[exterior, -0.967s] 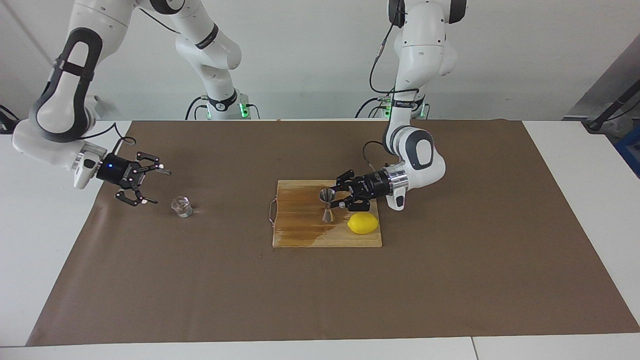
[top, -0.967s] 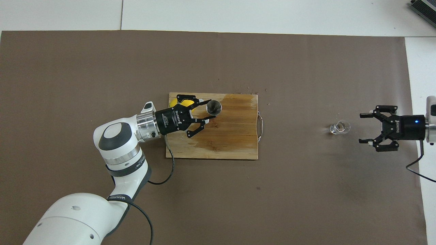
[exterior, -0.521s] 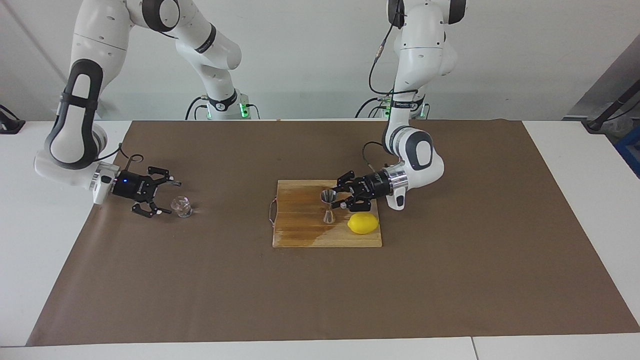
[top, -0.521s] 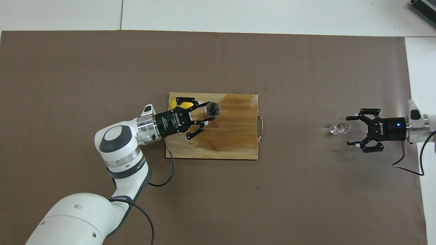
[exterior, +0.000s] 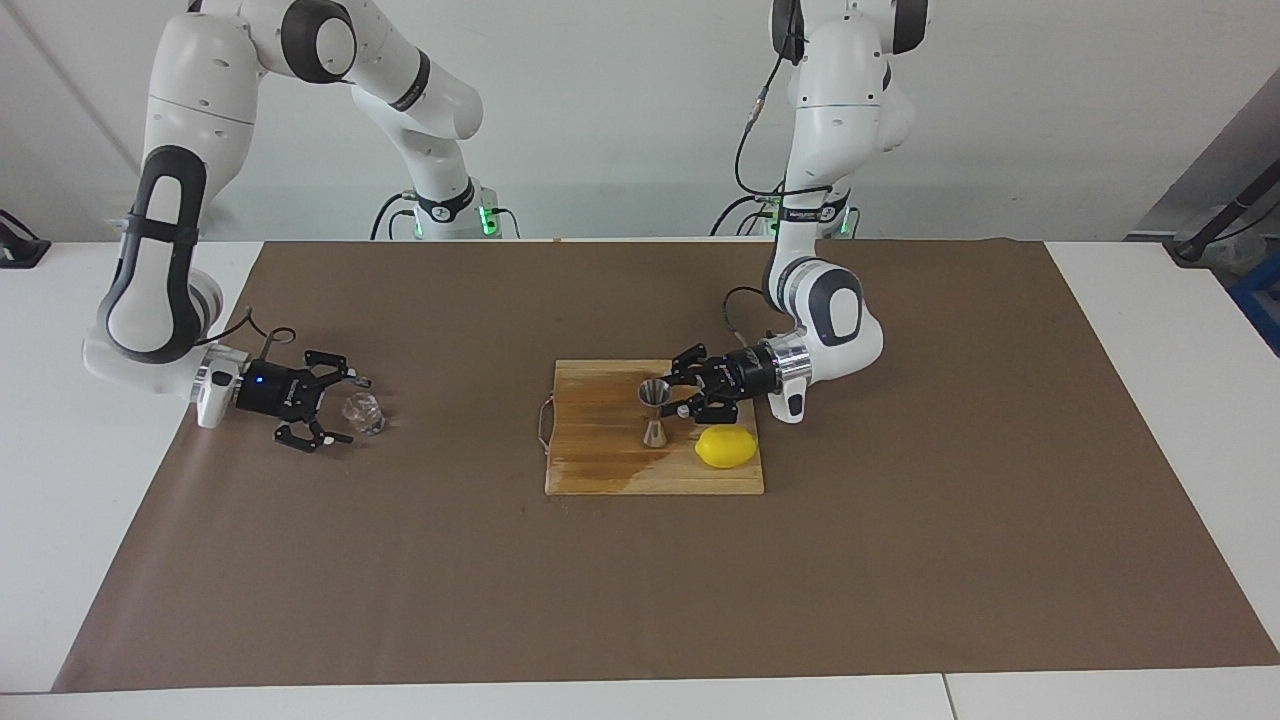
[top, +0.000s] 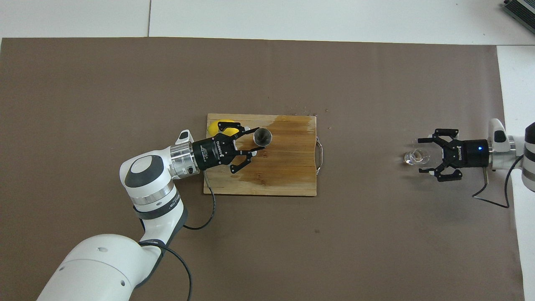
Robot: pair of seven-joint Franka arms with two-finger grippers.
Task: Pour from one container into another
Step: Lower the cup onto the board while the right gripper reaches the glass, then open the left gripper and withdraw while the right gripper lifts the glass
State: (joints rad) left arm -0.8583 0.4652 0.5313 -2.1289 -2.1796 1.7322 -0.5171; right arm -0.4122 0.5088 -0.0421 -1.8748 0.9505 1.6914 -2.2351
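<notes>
The small clear glass cup (exterior: pixel 363 412) stands on the brown mat toward the right arm's end of the table; it also shows in the overhead view (top: pixel 416 157). My right gripper (exterior: pixel 355 410) (top: pixel 419 155) is low and level, open, with its fingers either side of the cup. The steel hourglass jigger (exterior: pixel 655 412) (top: pixel 262 136) is held upright over the wooden cutting board (exterior: pixel 600 465). My left gripper (exterior: pixel 676 394) (top: pixel 260 138) is closed on it, level, with its fingers either side of the jigger's upper cone. I cannot tell whether my right gripper touches the cup.
A yellow lemon (exterior: pixel 727 447) (top: pixel 218 125) lies on the board (top: pixel 288 179) beside the jigger, under the left wrist. A wet dark patch covers part of the board. The brown mat (exterior: pixel 640 590) covers most of the white table.
My right gripper has come down and moved in from the table's end until its open fingers flank the cup. My left gripper has come down slightly with the jigger. The cup has not moved.
</notes>
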